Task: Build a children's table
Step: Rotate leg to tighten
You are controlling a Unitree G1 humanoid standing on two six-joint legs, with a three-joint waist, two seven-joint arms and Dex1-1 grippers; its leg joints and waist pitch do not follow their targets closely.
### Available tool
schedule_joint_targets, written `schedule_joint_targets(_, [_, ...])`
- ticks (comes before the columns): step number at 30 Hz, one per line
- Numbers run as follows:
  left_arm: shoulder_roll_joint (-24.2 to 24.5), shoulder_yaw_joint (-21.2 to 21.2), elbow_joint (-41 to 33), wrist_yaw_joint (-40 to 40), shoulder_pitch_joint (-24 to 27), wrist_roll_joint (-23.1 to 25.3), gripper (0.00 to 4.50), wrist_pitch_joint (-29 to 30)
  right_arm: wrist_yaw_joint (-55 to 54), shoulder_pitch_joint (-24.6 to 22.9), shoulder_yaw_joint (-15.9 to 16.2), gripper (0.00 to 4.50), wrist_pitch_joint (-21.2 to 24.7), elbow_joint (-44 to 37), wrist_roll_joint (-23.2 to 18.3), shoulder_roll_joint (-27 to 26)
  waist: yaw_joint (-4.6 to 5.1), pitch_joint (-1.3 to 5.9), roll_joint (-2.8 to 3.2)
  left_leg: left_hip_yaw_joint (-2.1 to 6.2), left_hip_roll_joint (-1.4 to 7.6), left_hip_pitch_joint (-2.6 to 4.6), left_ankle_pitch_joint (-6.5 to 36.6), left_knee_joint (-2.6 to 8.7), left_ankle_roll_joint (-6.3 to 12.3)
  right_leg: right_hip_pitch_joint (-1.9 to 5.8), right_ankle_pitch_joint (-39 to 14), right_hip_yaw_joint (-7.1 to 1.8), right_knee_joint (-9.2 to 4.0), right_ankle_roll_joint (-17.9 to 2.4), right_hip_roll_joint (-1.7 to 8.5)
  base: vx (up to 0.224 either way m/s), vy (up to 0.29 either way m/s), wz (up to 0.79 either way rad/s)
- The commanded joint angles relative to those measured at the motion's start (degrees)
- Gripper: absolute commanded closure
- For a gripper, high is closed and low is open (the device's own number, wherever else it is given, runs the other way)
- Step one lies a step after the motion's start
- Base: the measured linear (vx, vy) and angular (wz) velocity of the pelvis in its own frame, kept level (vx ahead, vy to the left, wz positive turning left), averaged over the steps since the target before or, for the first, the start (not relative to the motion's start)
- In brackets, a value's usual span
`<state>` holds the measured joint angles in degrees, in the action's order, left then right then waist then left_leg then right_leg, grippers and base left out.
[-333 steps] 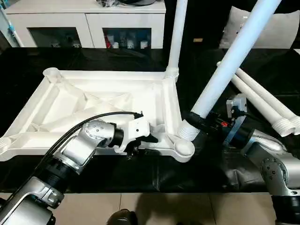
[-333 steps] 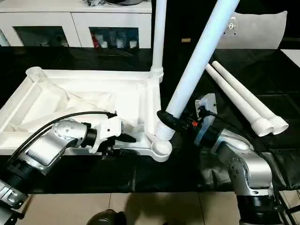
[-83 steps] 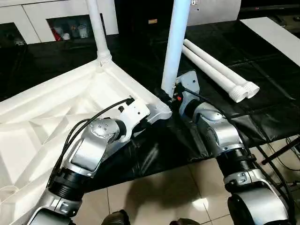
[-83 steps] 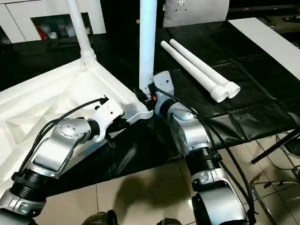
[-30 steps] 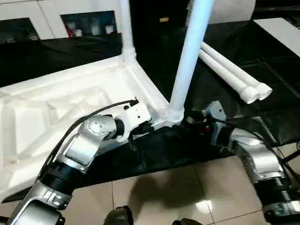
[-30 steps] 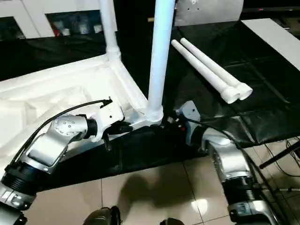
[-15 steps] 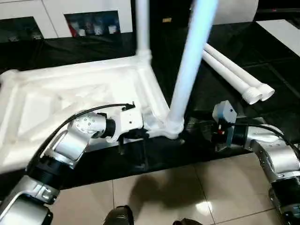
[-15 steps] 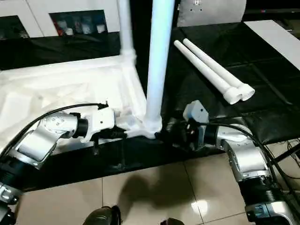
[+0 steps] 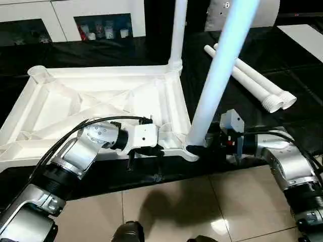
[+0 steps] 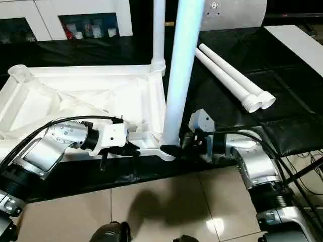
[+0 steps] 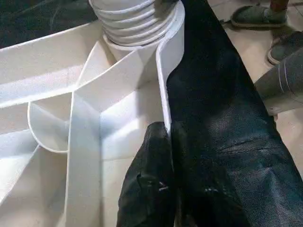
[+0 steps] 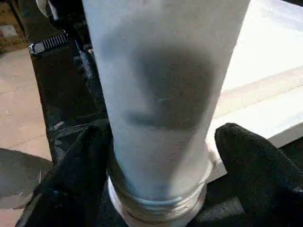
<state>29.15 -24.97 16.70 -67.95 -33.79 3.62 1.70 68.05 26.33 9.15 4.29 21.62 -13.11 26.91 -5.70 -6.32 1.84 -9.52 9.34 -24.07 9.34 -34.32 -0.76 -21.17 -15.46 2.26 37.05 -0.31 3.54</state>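
The children's table top [image 9: 65,98] lies ribbed side up on the black work table. One white leg [image 9: 177,30] stands in its far right socket. Another leg [image 9: 217,75] rises, leaning, from the near right socket. Two more legs [image 9: 252,83] lie side by side to the right. My left gripper [image 9: 157,149] is shut on the top's near rim [image 11: 163,90], just left of the near leg's ribbed collar [image 11: 132,21]. My right gripper [image 12: 161,130] is open, with one finger [image 12: 251,156] on each side of the near leg's base [image 12: 161,94].
A white glass-door cabinet [image 9: 60,15] stands behind the work table. The black cover hangs over the near edge [image 9: 151,174] onto tiled floor [image 9: 166,212]. A person's sandalled foot [image 11: 258,16] rests on the floor close to that edge.
The head camera has swung, so the whole scene has shifted. My right gripper has moved left from beside the near leg to straddle its base. The left gripper keeps its hold.
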Motion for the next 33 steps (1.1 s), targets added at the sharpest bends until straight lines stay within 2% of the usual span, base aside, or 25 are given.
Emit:
schedule_joint_targets(1, [-0.1, -2.6, 0.1, -2.7, 0.1, 1.2, 4.5, -1.5, 1.1, 0.7, 0.4, 1.07, -0.7, 0.5, 0.5, -0.2, 0.22, 5.01, -0.15, 1.18, 4.15, 2.06, 2.3, 3.2, 7.87, 2.03, 13.1, -2.13, -3.01, -19.0, 5.12, 0.0, 0.0, 0.0])
schedule_joint_targets(6, [-0.2, -2.3, 0.3, -2.8, 0.2, 0.8, 4.5, -1.4, 1.7, 0.6, 0.9, 1.55, -0.6, 1.0, 0.1, -0.5, 0.05, 5.19, -0.36, 1.12, 4.1, 1.92, 0.7, 2.94, 8.86, 2.1, 15.0, -2.08, -2.69, -19.1, 5.07, 0.0, 0.0, 0.0])
schedule_joint_targets(9, [-0.3, -2.1, 0.4, -2.7, 0.4, 0.6, 4.5, -0.9, 2.0, 0.2, 1.0, 1.73, 0.3, 0.8, -0.4, -0.7, 0.03, 5.06, -0.38, 1.11, 4.11, 1.95, 1.3, 2.99, 8.9, 2.03, 13.9, -2.06, -2.83, -19.0, 5.06, 0.0, 0.0, 0.0])
schedule_joint_targets(12, [-1.9, 0.2, -0.5, -1.5, 1.3, -2.5, 4.5, 3.6, 0.1, -1.5, 0.4, 1.8, 5.6, -1.1, -2.2, -2.5, 0.04, 4.97, -0.27, 1.12, 4.12, 1.96, 1.2, 3.05, 8.79, 1.93, 13.4, -2.02, -2.74, -19.3, 4.98, 0.0, 0.0, 0.0])
schedule_joint_targets(13, [-1.9, 0.2, -0.5, -1.5, 1.3, -2.5, 4.5, 3.6, 0.1, -1.5, 0.4, 1.8, 5.6, -1.1, -2.2, -2.5, 0.07, 4.96, -0.35, 1.05, 4.13, 2.0, 1.0, 3.08, 8.76, 1.96, 13.6, -2.06, -2.76, -19.4, 4.93, 0.0, 0.0, 0.0])
schedule_joint_targets(14, [-3.8, 2.3, -1.5, 2.1, 1.8, -3.7, 4.5, 7.5, -5.8, -2.3, 0.0, 1.8, 8.8, -1.6, -1.3, -4.8, 0.11, 4.98, -0.31, 1.11, 4.2, 2.01, 0.6, 3.08, 8.87, 1.9, 13.7, -2.09, -2.72, -19.4, 5.03, 0.0, 0.0, 0.0])
schedule_joint_targets(15, [-4.8, 3.2, -1.9, 3.9, 1.9, -4.0, 4.5, 9.2, -8.6, -2.6, -0.2, 1.8, 9.7, -1.6, -0.5, -5.8, 0.26, 4.89, -0.26, 1.2, 4.18, 2.02, 0.6, 3.16, 8.74, 1.71, 13.3, -2.04, -2.74, -19.6, 5.04, 0.0, 0.0, 0.0])
schedule_joint_targets(16, [-4.8, 3.2, -1.9, 3.9, 1.9, -4.0, 4.5, 9.2, -8.6, -2.6, -0.2, 1.81, 9.7, -1.6, -0.5, -5.8, 0.46, 4.74, -0.27, 1.18, 4.16, 2.07, 2.4, 3.38, 8.12, 1.67, 10.8, -2.09, -3.19, -19.5, 5.16, 0.0, 0.0, 0.0])
schedule_joint_targets(17, [-6.9, 5.0, -2.9, 7.6, 2.2, -4.9, 4.5, 12.6, -14.5, -2.8, -0.5, 1.82, 10.8, -0.6, 1.2, -8.2, 0.7, 4.51, -0.1, 1.18, 4.15, 2.16, 5.1, 3.76, 6.61, 1.68, 7.1, -2.14, -3.6, -19.1, 5.24, 0.0, 0.0, 0.0])
schedule_joint_targets(20, [-11.5, 7.9, -4.5, 14.3, 2.4, -6.5, 4.5, 18.6, -23.3, -1.8, -2.3, 1.83, 12.0, 2.3, 2.3, -12.8, 1.2, 4.21, -0.16, 1.33, 4.2, 2.31, 9.9, 4.48, 2.93, 1.65, -0.2, -2.27, -4.28, -18.1, 5.38, 0.0, 0.0, 0.0])
schedule_joint_targets(21, [-13.9, 9.0, -4.8, 17.5, 2.2, -6.9, 4.5, 21.1, -27.7, -0.6, -3.5, 1.83, 12.4, 4.5, 2.4, -14.9, 1.69, 3.85, -0.29, 1.44, 4.09, 2.08, 11.8, 4.8, 1.64, 1.72, -3.6, -2.3, -4.61, -17.3, 5.44, 0.0, 0.0, 0.0])
schedule_joint_targets(22, [-15.8, 9.7, -4.9, 19.9, 2.1, -7.0, 4.5, 22.8, -31.2, 0.5, -4.4, 1.83, 12.6, 6.5, 2.6, -16.5, 1.94, 3.8, -0.19, 1.33, 4.05, 2.22, 13.0, 4.91, 0.88, 1.55, -5.4, -2.34, -4.8, -17.1, 5.43, 0.0, 0.0, 0.0])
schedule_joint_targets(23, [-18.0, 10.3, -5.0, 22.5, 1.8, -6.8, 4.5, 24.6, -34.8, 1.8, -5.5, 1.83, 13.0, 8.5, 2.9, -18.1, 2.71, 3.58, -0.32, 1.46, 3.91, 2.16, 15.2, 5.1, -0.85, 1.41, -9.2, -2.42, -5.17, -16.0, 5.5, 0.0, 0.0, 0.0])
schedule_joint_targets(24, [-20.0, 10.7, -5.1, 24.9, 1.6, -6.3, 4.5, 25.9, -37.7, 3.0, -6.4, 1.83, 13.1, 10.3, 3.1, -19.4, 2.76, 3.56, -0.32, 1.54, 3.79, 2.1, 15.7, 5.18, -1.1, 1.47, -10.3, -2.32, -5.35, -15.4, 5.44, 0.0, 0.0, 0.0])
schedule_joint_targets(25, [-20.0, 10.7, -5.1, 24.9, 1.6, -6.3, 4.5, 25.9, -37.7, 3.0, -6.4, 1.83, 13.1, 10.3, 3.1, -19.4, 2.99, 3.62, -0.43, 1.43, 3.87, 2.11, 15.7, 5.23, -1.14, 1.3, -10.1, -2.41, -5.52, -14.5, 5.43, 0.0, 0.0, 0.0])
schedule_joint_targets(26, [-22.1, 11.0, -5.1, 27.2, 1.3, -6.1, 4.5, 26.8, -40.3, 4.2, -7.4, 1.83, 13.0, 12.1, 2.9, -20.5, 2.95, 3.72, -0.51, 1.35, 3.81, 2.11, 15.4, 5.16, -0.9, 1.31, -9.5, -2.43, -5.63, -14.1, 5.41, 0.0, 0.0, 0.0])
schedule_joint_targets(28, [-25.9, 11.1, -5.0, 31.6, 0.8, -4.9, 4.5, 28.1, -44.8, 6.7, -9.5, 1.83, 13.1, 15.6, 2.0, -22.6, 3.09, 3.9, -0.44, 1.09, 3.86, 2.25, 14.0, 5.0, -0.04, 1.14, -6.3, -2.48, -5.55, -14.4, 5.43, 0.0, 0.0, 0.0])
schedule_joint_targets(29, [-27.4, 10.5, -5.0, 33.1, 0.7, -3.8, 4.5, 28.3, -46.6, 7.7, -10.1, 1.83, 12.8, 17.3, 2.3, -23.2, 3.09, 3.97, -0.48, 1.07, 3.83, 2.08, 12.8, 4.89, 0.93, 1.2, -4.6, -2.42, -5.57, -14.8, 5.5, 0.0, 0.0, 0.0])
schedule_joint_targets(31, [-28.3, 9.9, -5.3, 34.2, 0.7, -2.9, 4.5, 28.7, -47.8, 8.5, -10.3, 1.83, 12.5, 18.6, 3.0, -23.7, 2.96, 4.08, -0.51, 1.01, 3.8, 1.91, 11.3, 4.74, 1.71, 1.27, -2.6, -2.41, -5.48, -14.6, 5.47, 0.0, 0.0, 0.0])
schedule_joint_targets(33, [-27.9, 7.4, -6.7, 34.0, 1.3, -1.0, 4.5, 28.9, -49.1, 9.6, -10.7, 1.83, 12.3, 20.8, 4.4, -24.5, 2.9, 4.12, -0.41, 0.94, 3.8, 1.72, 8.7, 4.61, 3.74, 1.26, 2.7, -2.24, -5.05, -15.0, 5.35, 0.0, 0.0, 0.0])
